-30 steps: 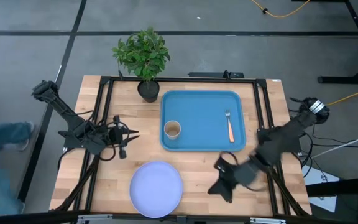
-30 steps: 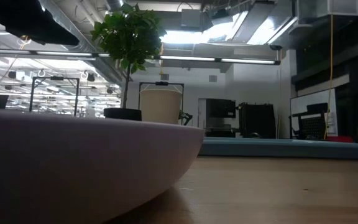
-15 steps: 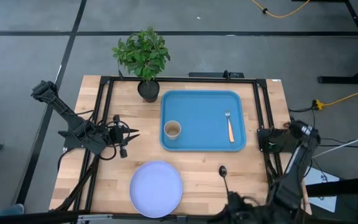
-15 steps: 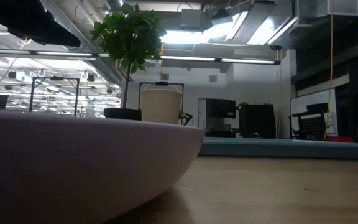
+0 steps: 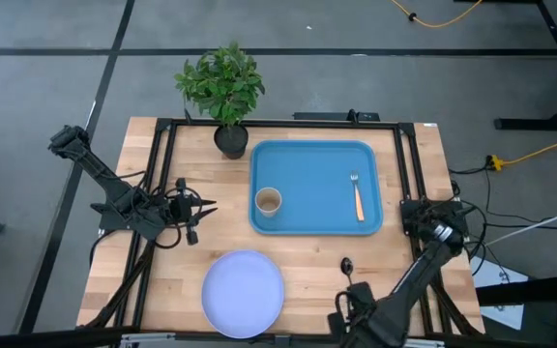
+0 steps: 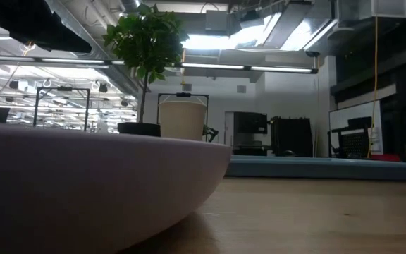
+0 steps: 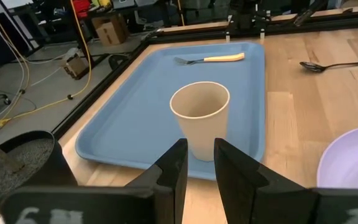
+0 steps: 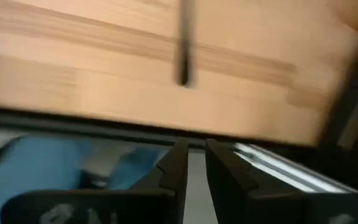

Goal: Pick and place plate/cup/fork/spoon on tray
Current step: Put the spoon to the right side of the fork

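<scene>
Tray point(image 5: 307, 188): bright blue, plain. Cup point(image 5: 268, 201): tan-beige. Plate point(image 5: 244, 293), lower centre: pale lavender-white, no pattern. Fork point(image 5: 357, 197): orange-tan handle, grey metal tines. Spoon point(image 5: 347, 270): dark shiny metal. Surface point(image 5: 191, 242): light wood planks, black frame rails. Plant point(image 5: 222, 85), top centre: green leaves, dark pot. Arms: black. Floor: grey.

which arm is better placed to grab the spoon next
Right, probably. The right gripper is at the table's near edge, close beside the spoon; the left gripper waits across the table, beyond the plate.
</scene>
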`<state>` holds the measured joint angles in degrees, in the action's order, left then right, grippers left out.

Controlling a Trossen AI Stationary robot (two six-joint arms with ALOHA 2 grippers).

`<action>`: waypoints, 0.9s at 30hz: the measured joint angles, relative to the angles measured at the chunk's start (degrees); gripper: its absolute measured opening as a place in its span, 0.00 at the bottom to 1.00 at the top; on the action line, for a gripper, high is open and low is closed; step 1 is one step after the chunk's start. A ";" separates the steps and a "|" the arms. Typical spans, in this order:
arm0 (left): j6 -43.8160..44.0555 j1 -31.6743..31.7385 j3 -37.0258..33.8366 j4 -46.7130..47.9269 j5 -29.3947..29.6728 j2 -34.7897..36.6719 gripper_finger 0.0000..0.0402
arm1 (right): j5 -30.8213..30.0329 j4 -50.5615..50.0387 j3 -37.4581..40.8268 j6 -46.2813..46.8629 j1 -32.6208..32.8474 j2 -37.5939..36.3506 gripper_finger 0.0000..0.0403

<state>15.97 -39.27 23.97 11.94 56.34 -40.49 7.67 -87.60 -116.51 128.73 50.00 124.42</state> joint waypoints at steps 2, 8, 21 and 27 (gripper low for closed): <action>-0.02 0.00 0.00 0.00 0.00 0.02 0.18 | 0.40 -0.55 0.00 -0.02 0.03 1.93 0.15; -0.03 0.00 0.00 0.00 0.01 0.02 0.18 | -10.42 -1.16 0.02 -1.97 -0.33 4.52 0.15; -3.06 0.00 0.04 -1.19 0.17 0.02 0.18 | -11.24 -2.47 20.61 -6.21 -3.56 -7.27 0.15; -4.39 0.02 0.04 -1.33 0.20 0.02 0.18 | -10.81 10.34 33.11 -5.83 -5.48 -16.31 0.15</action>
<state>11.57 -39.24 24.01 10.61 56.53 -40.47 -3.14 -77.27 -83.40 122.91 44.51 108.11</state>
